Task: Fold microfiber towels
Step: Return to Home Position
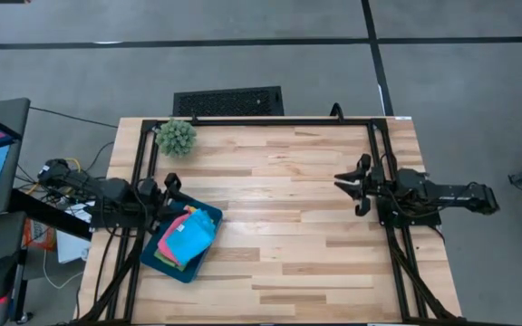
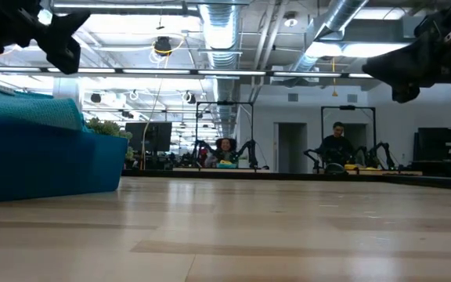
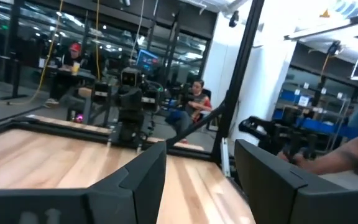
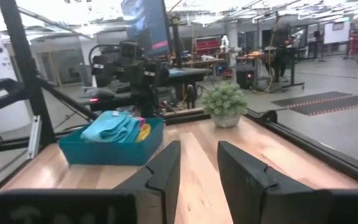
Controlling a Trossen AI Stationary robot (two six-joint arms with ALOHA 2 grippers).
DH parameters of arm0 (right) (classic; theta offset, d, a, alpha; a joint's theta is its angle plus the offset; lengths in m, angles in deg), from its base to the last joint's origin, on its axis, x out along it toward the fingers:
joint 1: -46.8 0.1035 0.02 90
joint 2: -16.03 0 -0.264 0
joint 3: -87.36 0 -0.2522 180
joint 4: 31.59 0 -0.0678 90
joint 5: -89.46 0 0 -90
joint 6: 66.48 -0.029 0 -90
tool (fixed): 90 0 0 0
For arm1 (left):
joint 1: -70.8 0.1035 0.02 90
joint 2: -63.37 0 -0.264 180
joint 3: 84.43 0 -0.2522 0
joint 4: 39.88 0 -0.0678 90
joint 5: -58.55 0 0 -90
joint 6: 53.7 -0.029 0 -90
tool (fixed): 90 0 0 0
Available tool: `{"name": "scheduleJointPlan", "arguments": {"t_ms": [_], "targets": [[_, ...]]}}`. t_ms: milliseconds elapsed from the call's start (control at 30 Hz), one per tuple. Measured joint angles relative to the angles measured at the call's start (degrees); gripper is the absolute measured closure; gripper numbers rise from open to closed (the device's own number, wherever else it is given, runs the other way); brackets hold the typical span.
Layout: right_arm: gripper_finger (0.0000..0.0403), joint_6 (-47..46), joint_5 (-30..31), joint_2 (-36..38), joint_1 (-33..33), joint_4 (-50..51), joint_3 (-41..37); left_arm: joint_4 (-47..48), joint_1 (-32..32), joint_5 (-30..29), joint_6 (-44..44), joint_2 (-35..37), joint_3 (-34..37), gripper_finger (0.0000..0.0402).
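Observation:
The microfiber towels (image 1: 188,234) lie piled in a dark teal tray (image 1: 181,272) near the table's left edge. A light blue one is on top, with pink, yellow and green edges showing under it. The right wrist view shows the same pile (image 4: 112,127) inside the tray (image 4: 104,152). My left gripper (image 1: 175,194) hovers open just beyond the tray's far left corner, above the table, with nothing between its fingers (image 3: 201,168). My right gripper (image 1: 356,186) is open at the table's right side, pointing level toward the tray (image 4: 199,162) and also holding nothing.
A spiky green plant ball (image 1: 177,136) stands at the far left corner. Black frame rails (image 1: 270,121) run along the far edge and both sides. A black grille (image 1: 228,100) lies beyond the far edge. Bare wood (image 1: 279,217) spans the middle. People sit in the room behind.

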Motion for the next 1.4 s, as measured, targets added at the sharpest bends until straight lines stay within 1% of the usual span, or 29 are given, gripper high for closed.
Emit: {"name": "scheduleJointPlan", "arguments": {"t_ms": [133, 300, 400, 767, 1400], "targets": [[0.0272, -2.20, 0.08, 0.00, -0.80, 0.77, 0.00, 2.33, -0.03, -0.04, -0.60, -0.02, -0.02, 0.0218], [0.0272, -4.02, 0.13, 0.00, -0.96, 1.49, 0.00, 3.73, -0.03, -0.10, 4.59, -0.02, -0.02, 0.0218], [0.0272, -4.02, 0.11, 0.00, -0.94, 1.73, 0.00, 5.98, -0.03, -0.13, 5.69, -0.03, -0.02, 0.0218], [0.0272, -4.02, 0.11, 0.00, -0.94, 1.74, 0.00, 21.19, -0.03, 0.08, 5.57, -0.14, -0.15, 0.0218], [0.0272, -4.05, 0.09, 0.00, -0.94, 1.85, 0.00, 21.41, -0.03, 0.39, 5.60, -0.72, -0.17, 0.0218]]}}
